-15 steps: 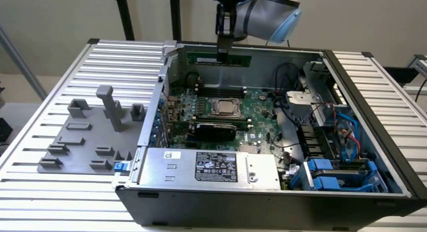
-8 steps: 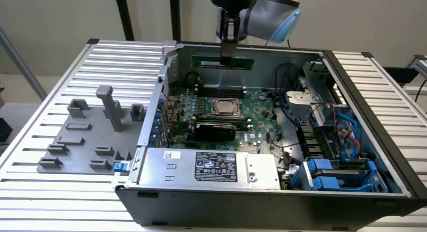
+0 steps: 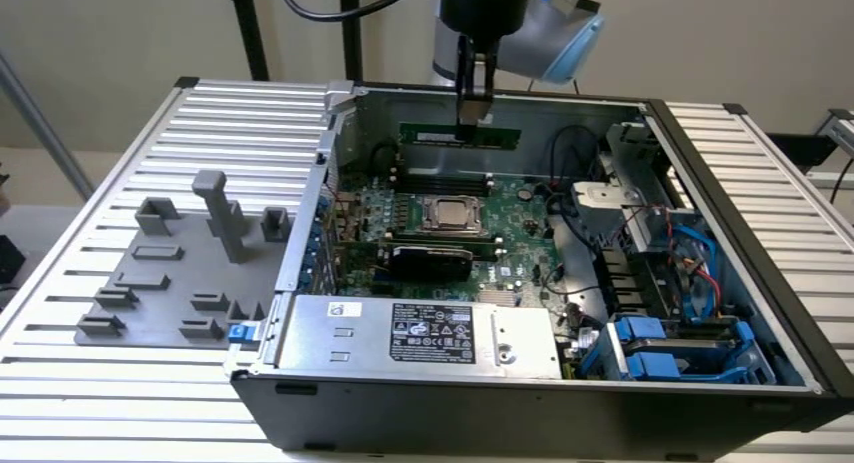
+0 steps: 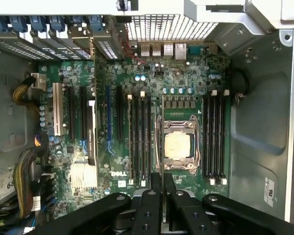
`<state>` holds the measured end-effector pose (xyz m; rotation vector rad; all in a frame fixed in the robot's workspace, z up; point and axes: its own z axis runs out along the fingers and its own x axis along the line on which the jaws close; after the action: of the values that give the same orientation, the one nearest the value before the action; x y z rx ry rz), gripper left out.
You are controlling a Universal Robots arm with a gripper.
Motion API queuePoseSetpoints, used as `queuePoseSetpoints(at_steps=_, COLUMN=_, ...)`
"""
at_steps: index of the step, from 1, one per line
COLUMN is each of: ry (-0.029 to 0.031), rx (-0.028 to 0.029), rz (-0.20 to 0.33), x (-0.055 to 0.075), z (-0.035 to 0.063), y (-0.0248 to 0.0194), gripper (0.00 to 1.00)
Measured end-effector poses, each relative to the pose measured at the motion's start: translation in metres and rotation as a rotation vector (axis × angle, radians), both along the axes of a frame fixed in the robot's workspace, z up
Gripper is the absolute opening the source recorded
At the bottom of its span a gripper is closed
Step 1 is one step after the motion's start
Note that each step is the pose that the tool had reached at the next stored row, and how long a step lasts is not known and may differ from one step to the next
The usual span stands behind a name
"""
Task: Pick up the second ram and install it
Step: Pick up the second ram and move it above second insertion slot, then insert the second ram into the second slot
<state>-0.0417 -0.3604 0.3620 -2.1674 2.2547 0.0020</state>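
Holder blocks (image 3: 174,273) are sitting on the worktop (image 3: 134,408) at the exterior view's left. Further right, over the far part of the open computer case (image 3: 400,413), the pincer (image 3: 470,118) is pinching the second ram (image 3: 461,136) by its upper edge, holding it level and clear of the motherboard (image 3: 514,243). By my judgement the pick-up is done and the install is in hand, calling for the stick's lower edge lining up squarely over a free memory slot (image 4: 135,142) beside the processor socket (image 4: 178,145).
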Motion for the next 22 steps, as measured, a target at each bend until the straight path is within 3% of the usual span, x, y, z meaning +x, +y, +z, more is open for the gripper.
queuePoseSetpoints(at_steps=16, ry=0.0001, rx=0.0001, rz=0.000, x=0.0000, z=-0.0014, y=0.0000, gripper=0.13)
queuePoseSetpoints(at_steps=22, ry=0.0000, rx=0.0001, rz=-0.001, x=-0.0016, z=-0.0108, y=-0.0004, gripper=0.13)
